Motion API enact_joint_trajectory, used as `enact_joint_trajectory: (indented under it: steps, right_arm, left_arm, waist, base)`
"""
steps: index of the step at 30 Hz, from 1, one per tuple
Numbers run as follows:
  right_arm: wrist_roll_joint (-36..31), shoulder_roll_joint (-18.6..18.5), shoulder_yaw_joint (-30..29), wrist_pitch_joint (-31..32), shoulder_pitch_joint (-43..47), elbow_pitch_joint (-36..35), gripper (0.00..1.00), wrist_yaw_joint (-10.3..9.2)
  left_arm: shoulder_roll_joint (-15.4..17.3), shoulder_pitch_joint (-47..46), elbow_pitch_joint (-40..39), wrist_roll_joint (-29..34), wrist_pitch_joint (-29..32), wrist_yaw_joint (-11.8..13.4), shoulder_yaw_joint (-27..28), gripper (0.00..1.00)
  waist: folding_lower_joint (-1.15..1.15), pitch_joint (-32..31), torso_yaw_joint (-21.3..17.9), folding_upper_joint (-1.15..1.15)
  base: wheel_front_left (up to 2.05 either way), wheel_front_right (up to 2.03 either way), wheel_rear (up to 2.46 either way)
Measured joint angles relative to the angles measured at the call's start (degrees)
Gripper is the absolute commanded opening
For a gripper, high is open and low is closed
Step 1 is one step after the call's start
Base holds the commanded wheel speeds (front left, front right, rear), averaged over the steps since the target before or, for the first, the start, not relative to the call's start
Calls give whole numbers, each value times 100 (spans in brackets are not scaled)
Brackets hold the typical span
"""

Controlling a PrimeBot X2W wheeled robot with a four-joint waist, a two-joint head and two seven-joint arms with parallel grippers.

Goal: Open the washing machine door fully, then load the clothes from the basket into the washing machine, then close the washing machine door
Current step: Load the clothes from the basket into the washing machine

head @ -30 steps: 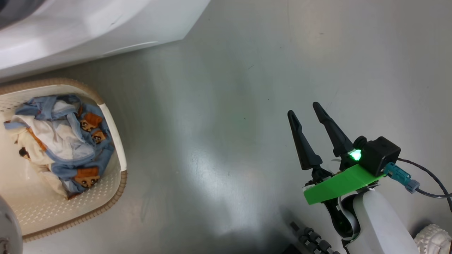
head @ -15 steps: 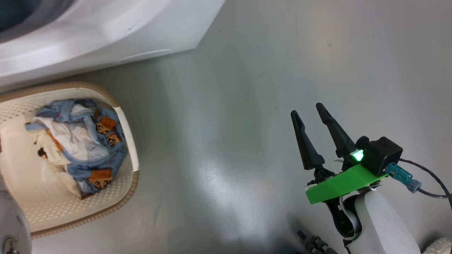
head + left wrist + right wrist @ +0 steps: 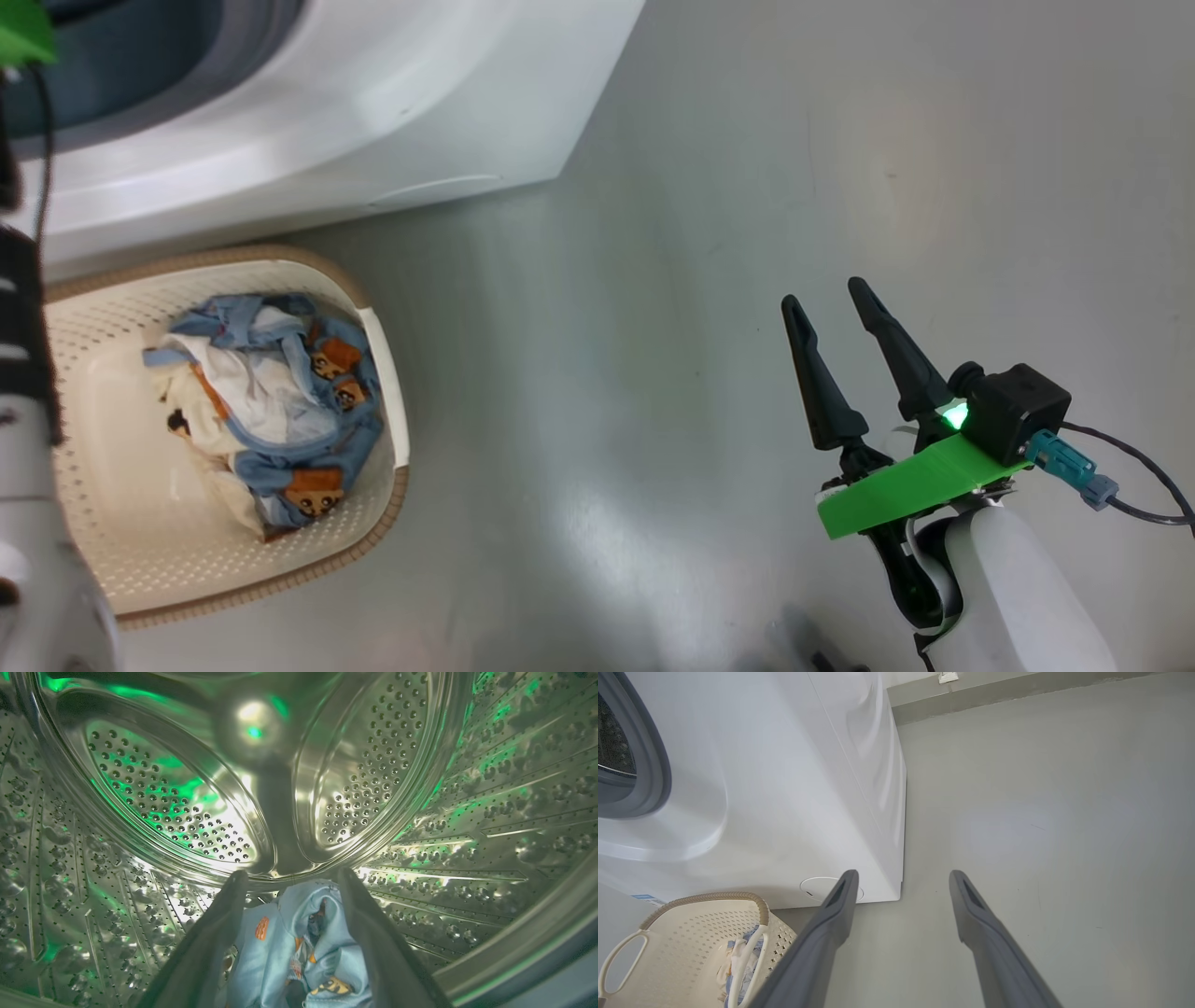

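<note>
A smooth grey floor (image 3: 653, 373) runs under everything, bare and slightly shiny. On it stands the big white front-loading washing machine (image 3: 373, 112). Just beside its front corner sits the small cream perforated plastic basket with a brown woven-look rim (image 3: 121, 523).

The left tool (image 3: 292, 873) is inside the perforated steel drum (image 3: 163, 802). Its two dark fingers are spread wide, with a light blue garment printed in orange-brown (image 3: 289, 952) bunched between them low in the drum. The gap looks too wide for a firm pinch, so the cloth seems loose rather than held. The right tool (image 3: 824, 291) hangs over bare floor well apart from the basket, fingers parted and empty.

A bundle of light blue and white clothes (image 3: 271, 411) lies in the basket, so loading looks only partly done.

The main risk is in pulling the left arm out. A fold may snag on a finger and drag back over the drum's lip. There it could drop to the floor or get trapped by the door later. A careless exit could also knock the arm against the opening's edge.
</note>
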Motion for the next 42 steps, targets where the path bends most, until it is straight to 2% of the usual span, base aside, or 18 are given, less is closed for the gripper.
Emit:
enact_joint_trajectory:
  steps: [10,33,42]
  right_arm:
    - [-102,-3,-35,0,23,131,100,0]
    - [-355,-4,-205,0,497,270,100,0]
    - [-337,-5,-263,1,726,245,100,0]
  left_arm:
    - [-233,995,-693,-154,1,-42,52,100]
    - [-810,4388,-3367,-140,1,-64,338,100]
    - [-870,5485,-3774,-292,1,-32,461,100]
  waist:
    - [0,-449,142,0]
    - [0,-1586,404,0]
    - [0,-2043,435,0]
  base:
    - [0,0,0]
    - [0,0,0]
    - [0,0,0]
